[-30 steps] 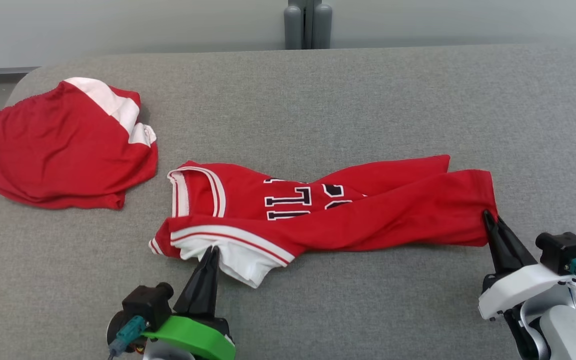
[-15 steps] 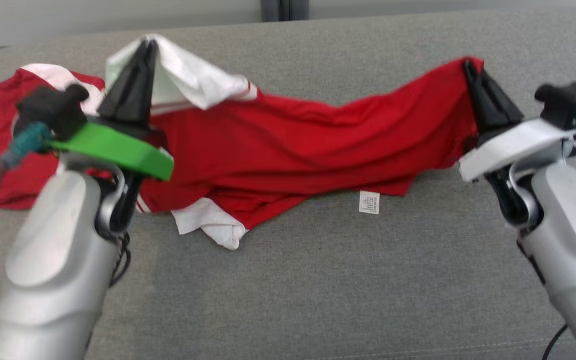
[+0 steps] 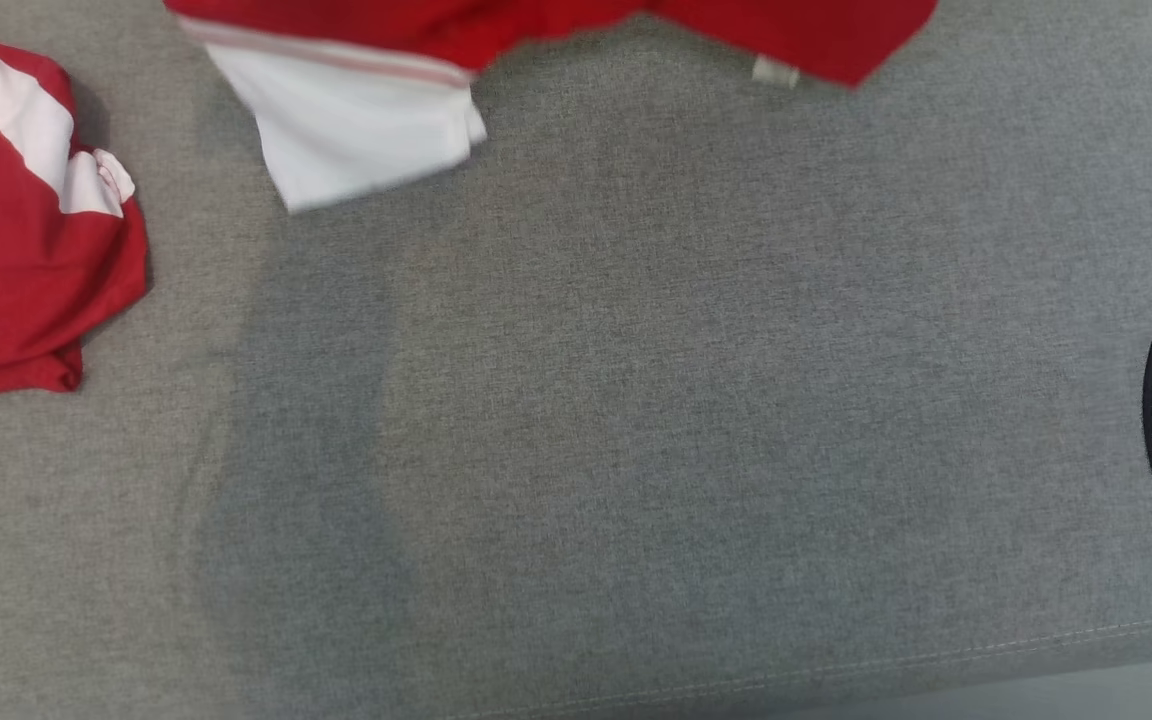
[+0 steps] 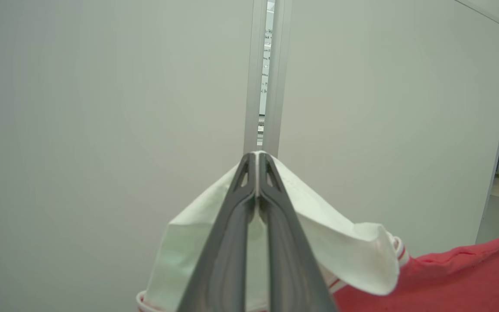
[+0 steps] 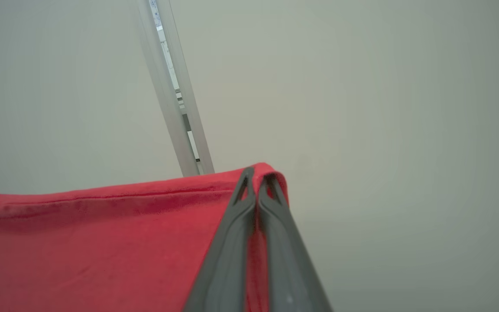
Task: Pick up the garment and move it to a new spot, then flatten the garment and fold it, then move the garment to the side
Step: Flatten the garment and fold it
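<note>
Left jaws: we see them clenched on the red jersey [image 4: 448, 268], at its white edge | right jaws: clenched on its red corner | it spans between them

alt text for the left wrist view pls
The left end effector is shut on a white fold of the jersey, which drapes to both sides of it, with red cloth at lower right. Behind stands a pale wall with a vertical metal post.

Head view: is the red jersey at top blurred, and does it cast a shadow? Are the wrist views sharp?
Head view: jersey edges smeared, motion blur; soft shadow on the cushion below. Left wrist view: fingers and white hem sharp. Right wrist view: fingers sharp, no glare.
</note>
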### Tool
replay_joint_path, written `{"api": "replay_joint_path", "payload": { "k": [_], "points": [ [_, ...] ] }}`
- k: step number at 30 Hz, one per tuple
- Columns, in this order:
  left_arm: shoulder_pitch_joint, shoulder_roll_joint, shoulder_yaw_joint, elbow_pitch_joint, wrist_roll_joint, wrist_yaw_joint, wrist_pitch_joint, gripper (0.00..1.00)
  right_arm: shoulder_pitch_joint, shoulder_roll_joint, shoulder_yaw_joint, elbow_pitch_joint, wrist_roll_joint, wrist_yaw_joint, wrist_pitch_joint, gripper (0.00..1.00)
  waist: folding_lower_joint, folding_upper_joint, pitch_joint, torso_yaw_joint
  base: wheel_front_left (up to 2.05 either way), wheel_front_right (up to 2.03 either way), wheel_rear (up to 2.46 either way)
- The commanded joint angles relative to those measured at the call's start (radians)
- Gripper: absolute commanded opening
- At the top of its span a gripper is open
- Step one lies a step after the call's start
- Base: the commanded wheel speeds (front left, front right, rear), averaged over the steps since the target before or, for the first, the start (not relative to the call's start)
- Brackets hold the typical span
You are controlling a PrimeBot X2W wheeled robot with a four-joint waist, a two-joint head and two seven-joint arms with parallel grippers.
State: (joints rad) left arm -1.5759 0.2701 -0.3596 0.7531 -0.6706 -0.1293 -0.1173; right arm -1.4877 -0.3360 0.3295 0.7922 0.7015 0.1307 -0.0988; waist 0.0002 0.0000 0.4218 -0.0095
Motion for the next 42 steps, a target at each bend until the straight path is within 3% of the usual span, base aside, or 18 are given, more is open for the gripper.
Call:
{"api": "replay_joint_path", "payload": {
  "k": [1,8,17,21,24,30,35,42],
  "points": [
    [-0.058,-0.007,0.0,0.026,-0.007,-0.002,-0.01,0.0,-0.051,-0.001,0.007,0.025,-0.004,0.0,-0.015,0.0,-0.0002,0.0,0.035,-0.024,0.0,0.0,0.0],
    [-0.201,-0.038,-0.046,0.124,-0.042,-0.002,-0.057,0.0,-0.192,-0.011,0.078,0.127,0.021,0.0,-0.049,0.0,-0.0002,0.0,0.054,-0.02,0.0,0.0,0.0],
    [-0.034,-0.001,-0.133,0.101,-0.118,-0.002,-0.126,0.0,-0.049,-0.049,0.205,0.107,0.134,0.0,-0.107,0.0,-0.0002,0.0,0.074,-0.026,0.0,0.0,0.0],
    [0.141,0.03,-0.137,0.031,-0.15,-0.002,-0.145,0.0,0.111,-0.075,0.27,0.032,0.188,0.0,-0.145,0.0,-0.0002,0.0,0.04,-0.032,0.0,0.0,0.0],
    [0.306,0.056,-0.069,-0.075,-0.147,0.002,-0.148,0.0,0.252,-0.104,0.296,-0.046,0.233,0.0,-0.161,0.0,-0.0002,0.0,0.001,-0.037,0.0,0.0,0.0],
    [0.725,0.047,0.049,-0.368,-0.067,0.067,-0.148,0.0,0.555,-0.17,0.288,-0.222,0.263,0.0,-0.167,0.0,-0.0002,0.0,-0.068,-0.032,0.0,0.0,0.0],
    [1.087,-0.002,0.112,-0.561,-0.03,0.12,-0.148,0.0,0.827,-0.185,0.198,-0.351,0.238,0.0,-0.167,0.0,-0.0002,0.0,-0.122,-0.031,0.0,0.0,0.0],
    [1.451,-0.091,0.141,-0.66,-0.022,0.14,-0.148,0.0,1.144,-0.164,0.087,-0.439,0.204,0.0,-0.167,0.0,-0.0002,0.0,-0.201,-0.015,0.0,0.0,0.0]
  ]
}}
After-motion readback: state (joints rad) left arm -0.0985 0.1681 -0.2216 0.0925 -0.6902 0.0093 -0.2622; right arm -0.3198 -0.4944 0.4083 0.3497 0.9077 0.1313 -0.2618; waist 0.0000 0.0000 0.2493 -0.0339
